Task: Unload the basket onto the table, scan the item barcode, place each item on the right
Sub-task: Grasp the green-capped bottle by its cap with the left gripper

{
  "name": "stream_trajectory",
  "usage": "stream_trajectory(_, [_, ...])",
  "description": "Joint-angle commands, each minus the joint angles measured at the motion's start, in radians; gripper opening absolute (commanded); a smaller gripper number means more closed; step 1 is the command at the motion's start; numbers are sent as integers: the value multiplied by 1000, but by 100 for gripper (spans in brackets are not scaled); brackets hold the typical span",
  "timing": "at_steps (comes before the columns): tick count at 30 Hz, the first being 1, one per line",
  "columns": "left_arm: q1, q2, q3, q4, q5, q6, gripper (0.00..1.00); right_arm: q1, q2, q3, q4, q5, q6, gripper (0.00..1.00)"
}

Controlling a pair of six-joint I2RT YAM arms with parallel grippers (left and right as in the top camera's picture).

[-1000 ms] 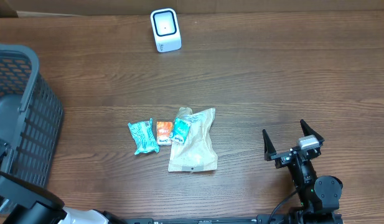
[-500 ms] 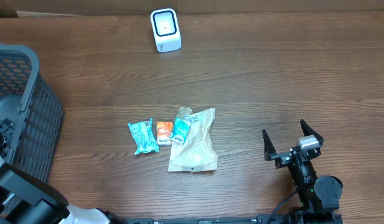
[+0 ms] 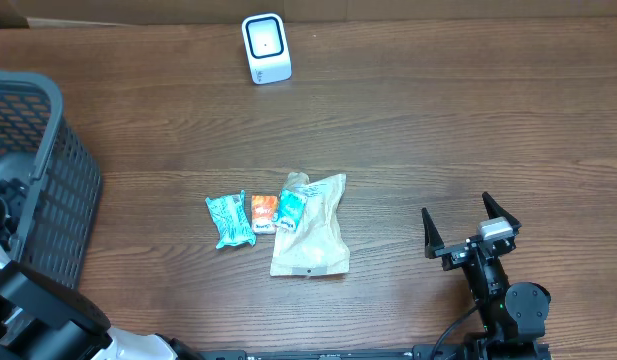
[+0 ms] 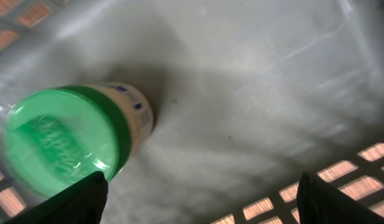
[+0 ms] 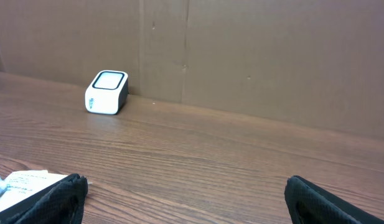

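The left claw point(image 4: 201, 200) stands wide, its two dark fingertips point(image 4: 86, 199) in the lower corners of the left wrist view, with nothing between them. It hangs inside the basket point(image 4: 254, 93), over the pale grey floor. In the left half of that view stands a green-lidded jar point(image 4: 64, 146), upright, the lid facing the camera and the cream body with blue print behind it. The jar is just above the left fingertip; whether they touch cannot be told. Through the lattice holes along the frame edges, orange-brown wood shows.

The right claw point(image 3: 456, 205) is also spread wide and holds nothing, low in the right part of the overhead view, above bare wood.

The desk point(image 3: 438, 120) is dark brown with a long grain running left to right. The dark grey basket point(image 3: 48, 180) fills its left edge. At the middle lie a teal packet point(image 3: 229, 220), an orange packet point(image 3: 264, 213) and a smaller teal packet point(image 3: 292, 208) side by side, the last resting on a beige pouch point(image 3: 311, 240). The white scanner point(image 3: 266, 48) stands at the upper middle, well apart from them.

In the right wrist view, a wall of brown cardboard point(image 5: 241, 50) rises behind the scanner along the desk's far edge.
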Motion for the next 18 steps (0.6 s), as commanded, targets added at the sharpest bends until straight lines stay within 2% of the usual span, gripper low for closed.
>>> stream_trajectory(1, [7, 3, 116, -60, -58, -78, 85, -1, -12, -11, 3, 1, 6, 100])
stream_trajectory(9, [69, 4, 140, -165, -63, -164, 86, -1, -12, -11, 4, 1, 6, 100])
stream_trajectory(18, [200, 4, 137, -201, -48, -148, 89, -1, -12, -11, 3, 1, 6, 100])
